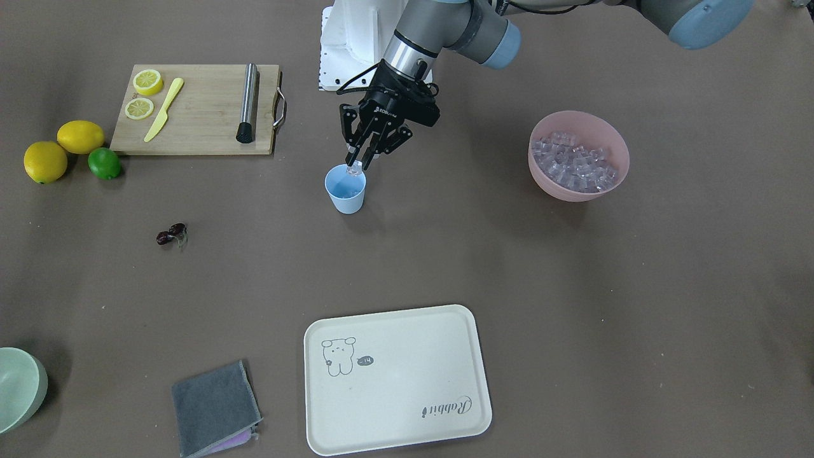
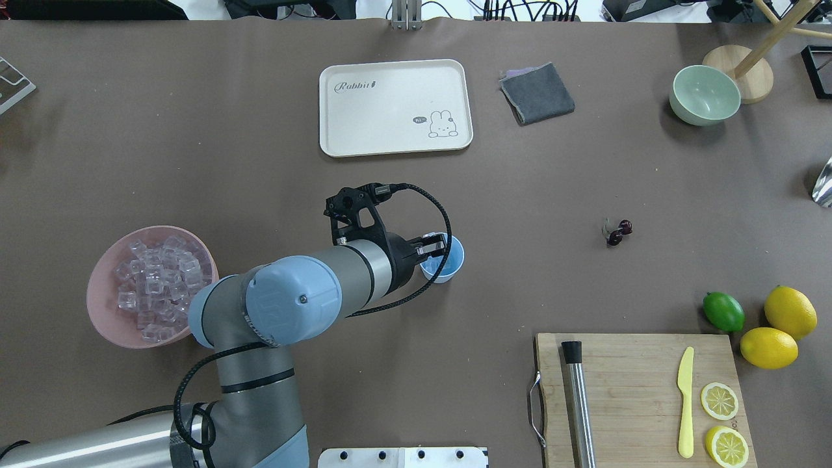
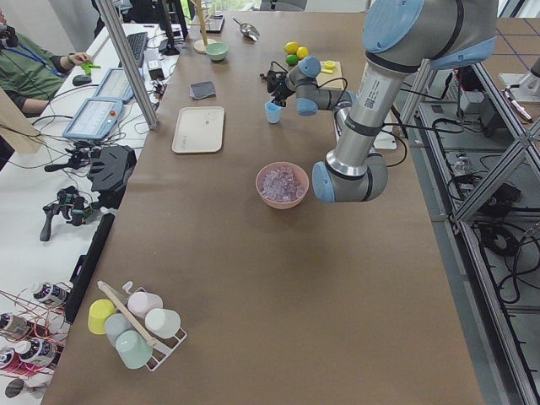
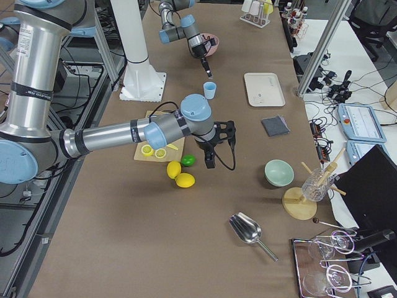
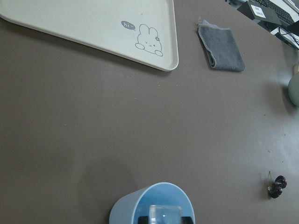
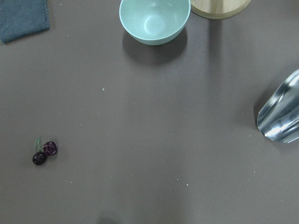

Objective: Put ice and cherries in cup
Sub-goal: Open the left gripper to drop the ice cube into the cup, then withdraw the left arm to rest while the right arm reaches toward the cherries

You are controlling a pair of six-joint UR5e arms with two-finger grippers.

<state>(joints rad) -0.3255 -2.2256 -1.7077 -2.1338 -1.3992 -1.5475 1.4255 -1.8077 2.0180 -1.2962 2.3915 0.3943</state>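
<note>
The brown tabletop (image 1: 572,286) carries everything. The left arm (image 2: 292,305) reaches out over its middle. The right arm (image 4: 111,139) stretches low across the robot's right side, near the board (image 1: 203,121). A cream tray (image 1: 407,394) lies on the far side from the robot, with a grey cloth (image 1: 213,407) near it. The pink bowl (image 1: 559,191) stands on the robot's left, heaped with ice (image 1: 575,162). A green bowl (image 2: 705,94) sits at the far right corner.

The cup (image 1: 346,200) stands upright near the tabletop's middle, well apart from the pink bowl. The left claw (image 1: 356,165) points down at the cup's rim on the robot's side. Its fingers are drawn narrow onto one clear cube (image 5: 164,213), which the wrist view shows held over the cup's mouth.

The right claw (image 4: 209,162) shows only in the side view, hanging over the tabletop just beside the lime (image 1: 104,163). Whether it is wide or narrow I cannot tell.

Two lemons (image 1: 81,136) lie touching beside the lime, by the board's end. The cherries (image 1: 172,234) lie joined on the bare tabletop, well apart from the cup, towards the robot's right.
</note>
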